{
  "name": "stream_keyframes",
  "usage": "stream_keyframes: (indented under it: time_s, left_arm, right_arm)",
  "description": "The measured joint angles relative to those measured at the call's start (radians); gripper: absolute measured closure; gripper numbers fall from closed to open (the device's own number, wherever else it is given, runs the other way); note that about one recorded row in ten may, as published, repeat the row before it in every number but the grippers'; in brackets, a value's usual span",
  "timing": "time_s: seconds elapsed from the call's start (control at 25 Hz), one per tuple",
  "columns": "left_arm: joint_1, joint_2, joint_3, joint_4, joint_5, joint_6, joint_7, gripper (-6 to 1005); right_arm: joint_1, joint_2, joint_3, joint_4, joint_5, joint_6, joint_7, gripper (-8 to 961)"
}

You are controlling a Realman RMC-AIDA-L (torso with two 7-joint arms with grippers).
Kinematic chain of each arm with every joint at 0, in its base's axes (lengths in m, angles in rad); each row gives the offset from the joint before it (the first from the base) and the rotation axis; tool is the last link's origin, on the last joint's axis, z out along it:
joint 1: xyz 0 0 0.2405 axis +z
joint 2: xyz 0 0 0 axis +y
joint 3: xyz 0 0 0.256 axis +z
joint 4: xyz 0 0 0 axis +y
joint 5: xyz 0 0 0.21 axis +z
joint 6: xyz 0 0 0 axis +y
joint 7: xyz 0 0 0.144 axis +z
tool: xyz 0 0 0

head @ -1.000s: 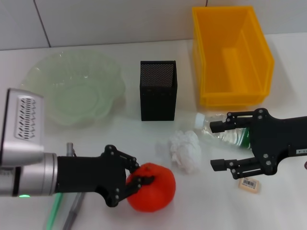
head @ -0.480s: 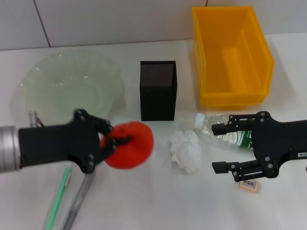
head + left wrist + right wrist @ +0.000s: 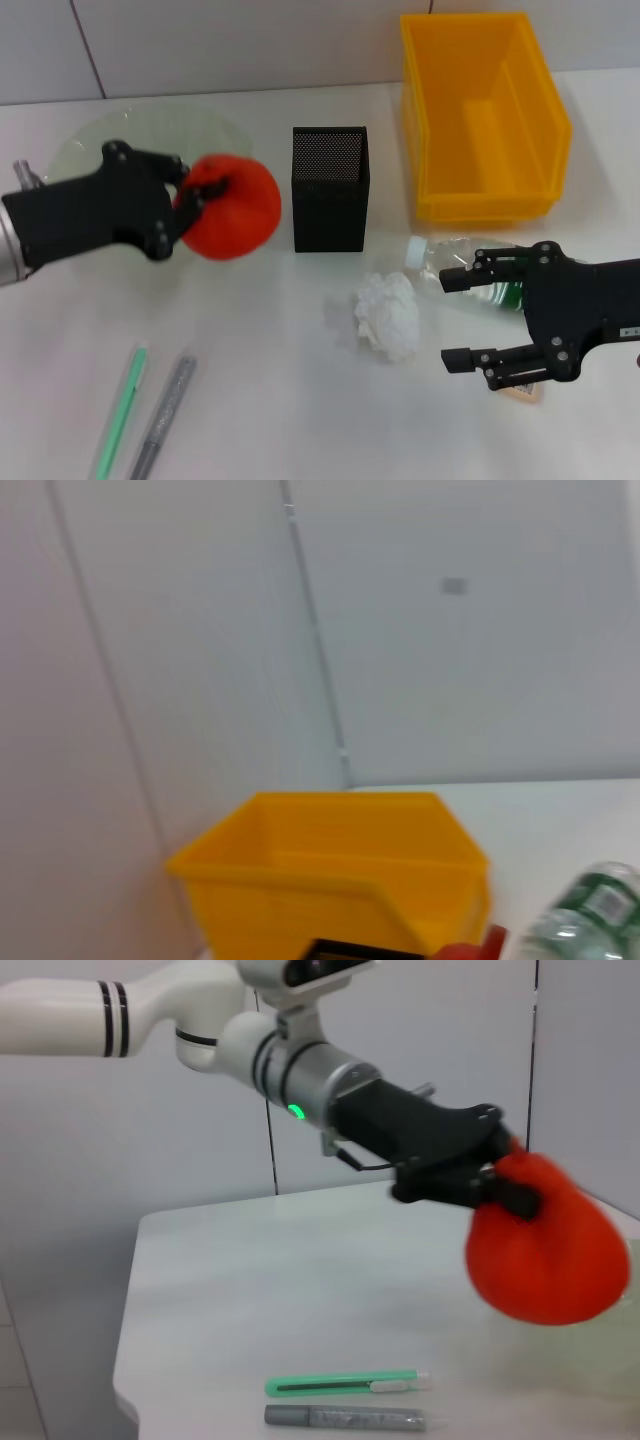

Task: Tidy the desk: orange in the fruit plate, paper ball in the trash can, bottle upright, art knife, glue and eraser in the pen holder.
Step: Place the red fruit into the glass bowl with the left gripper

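Observation:
My left gripper (image 3: 196, 198) is shut on the orange (image 3: 235, 210) and holds it in the air over the near right rim of the pale green fruit plate (image 3: 150, 125); the right wrist view also shows the orange (image 3: 548, 1250) in that grip. The clear bottle (image 3: 468, 272) lies on its side behind the paper ball (image 3: 388, 315). My right gripper (image 3: 455, 317) stands open beside the bottle, well above the table. Only a corner of the eraser (image 3: 527, 393) shows under it. The green art knife (image 3: 120, 412) and the grey glue (image 3: 160, 420) lie at front left.
The black mesh pen holder (image 3: 330, 190) stands in the middle, just right of the held orange. The yellow trash can (image 3: 480, 120) is at the back right, behind the bottle. The left wrist view shows the trash can (image 3: 330, 865) and the bottle (image 3: 585, 920).
My left gripper has lifted the orange from the front of the table and carried it back and left, up to the fruit plate's edge. The right gripper has sunk slightly.

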Motion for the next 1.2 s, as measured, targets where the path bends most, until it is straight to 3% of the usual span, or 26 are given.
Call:
stream_keyframes:
  time_s: [0.28, 0.68, 1.2]
  left_arm:
    - [-0.082, 0.001, -0.041, -0.14, -0.062, -0.19, 0.027, 939]
    - [-0.164, 0.001, -0.088, -0.326, -0.138, -0.318, 0.175, 938]
    - [-0.195, -0.001, -0.079, -0.414, -0.142, -0.48, 0.233, 933]
  right_arm:
    - [-0.002, 0.001, -0.001, 0.001, 0.003, -0.009, -0.002, 184]
    - [-0.003, 0.001, -0.001, 0.005, 0.004, -0.009, -0.002, 184]
    - [-0.001, 0.001, -0.001, 0.0, 0.007, -0.009, -0.002, 184]
